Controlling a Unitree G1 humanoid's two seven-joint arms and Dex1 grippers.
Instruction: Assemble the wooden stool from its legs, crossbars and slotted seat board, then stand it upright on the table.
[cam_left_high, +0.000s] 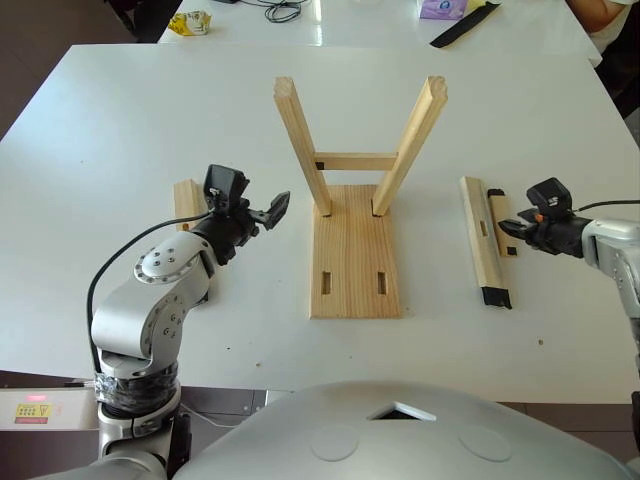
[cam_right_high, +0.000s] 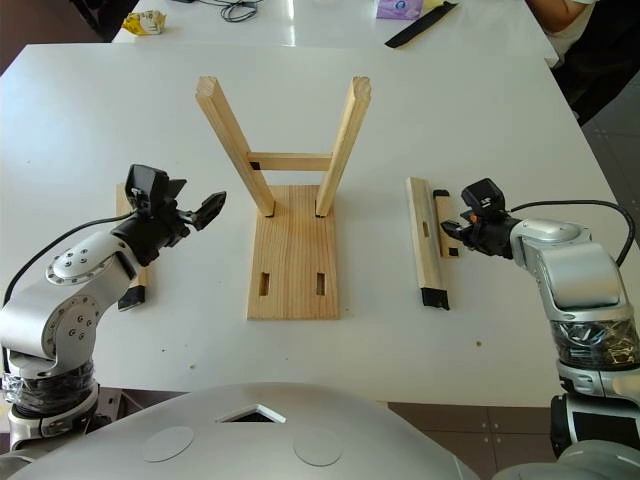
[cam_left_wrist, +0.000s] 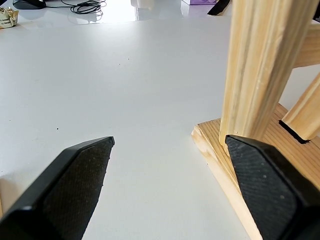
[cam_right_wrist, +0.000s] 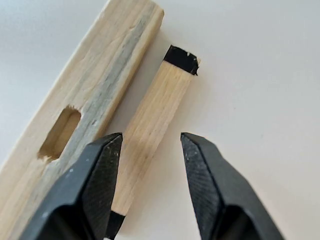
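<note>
Seat board (cam_left_high: 355, 262) lay flat mid-worktop (cam_left_high: 120, 120), two legs (cam_left_high: 300, 140) upright in far slots, crossbar (cam_left_high: 355, 161) joining them. Loose leg (cam_left_high: 483, 245) and loose crossbar (cam_right_wrist: 150, 115) lay right of board. Right gripper (cam_right_wrist: 150, 136) fingers released over loose crossbar. Left gripper (cam_left_wrist: 170, 145) fingers spread wide, empty, left of board.

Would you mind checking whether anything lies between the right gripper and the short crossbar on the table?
Nothing visible does. The right gripper is open directly over the short crossbar, with a finger to either side. The loose leg lies close beside the short crossbar, which may leave that finger little room.
</note>
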